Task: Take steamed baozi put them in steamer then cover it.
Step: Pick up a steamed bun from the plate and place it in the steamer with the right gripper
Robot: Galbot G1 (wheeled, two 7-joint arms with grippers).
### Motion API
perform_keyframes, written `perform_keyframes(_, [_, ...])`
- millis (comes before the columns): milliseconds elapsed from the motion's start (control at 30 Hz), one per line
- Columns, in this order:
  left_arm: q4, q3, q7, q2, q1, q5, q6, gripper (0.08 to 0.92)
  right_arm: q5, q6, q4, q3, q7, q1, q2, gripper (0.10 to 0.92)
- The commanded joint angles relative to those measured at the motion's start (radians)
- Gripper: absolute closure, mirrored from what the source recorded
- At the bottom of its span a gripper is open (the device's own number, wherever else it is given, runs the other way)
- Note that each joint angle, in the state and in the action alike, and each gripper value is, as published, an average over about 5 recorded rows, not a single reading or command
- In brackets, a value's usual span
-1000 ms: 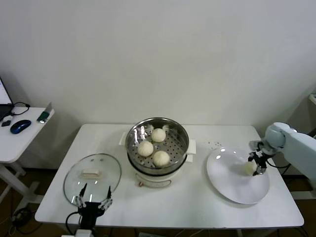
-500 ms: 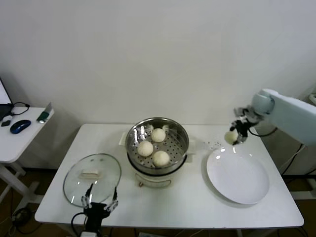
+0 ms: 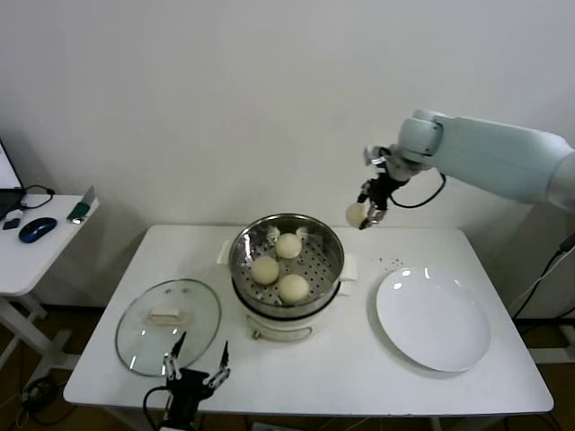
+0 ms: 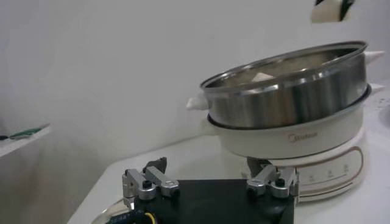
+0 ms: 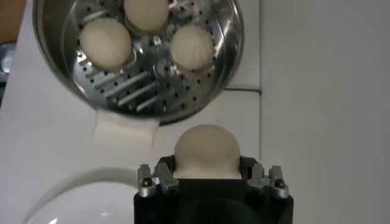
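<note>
Steamer point(image 3: 287, 267) sits mid-bench with three baozi point(image 3: 264, 269) inside, lid point(image 3: 168, 323) to my left, plate point(image 3: 433, 318) on my right.

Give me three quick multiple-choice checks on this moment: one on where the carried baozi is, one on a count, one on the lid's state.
1. Where is the baozi held by the right gripper?
A. Raised in the air, off the steamer's rim on the plate side
B. On the white plate
C. Under the glass lid

2. How many baozi lie in the steamer?
A. One
B. Three
C. Five

3. What is the state of the glass lid?
A. Covering the steamer
B. Gripped by the left gripper
C. Lying on the table, off the steamer

Answers: 1 A, the bun hangs between the closed fingers above the table; 2 B, three buns sit on the perforated tray; 3 C, the lid lies flat beyond the open left gripper, which is clear of it.
</note>
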Motion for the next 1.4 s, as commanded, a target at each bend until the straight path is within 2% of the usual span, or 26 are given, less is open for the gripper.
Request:
perform_keyframes(33, [-0.033,0.005,0.017,0.004,0.005,-0.031,0.006,0.177,0.247,-0.061,0.050,-0.138,0.078,0.076,0.188,0.355])
perform_keyframes(433, [-0.035,-0.020,0.020,0.029,-0.001,-0.059,0.005,0.177,0.228,-0.069,0.031,-0.195,0.098,0.003,0.286,0.355])
perform_keyframes(967, [-0.017,-0.018,0.017,0.022,-0.007,-0.059,0.002,0.177,0.158,-0.080,0.003,-0.190,0.132,-0.077,0.295,0.351])
perform_keyframes(1300, [-0.009,-0.020,0.015,0.020,-0.004,-0.058,-0.001,0.177,0.148,-0.091,0.021,-0.178,0.127,-0.065,0.279,0.213])
perform_keyframes(1400, [-0.017,-0.020,0.015,0.017,-0.003,-0.057,0.002,0.177,0.141,-0.091,0.031,-0.167,0.118,-0.050,0.260,0.204])
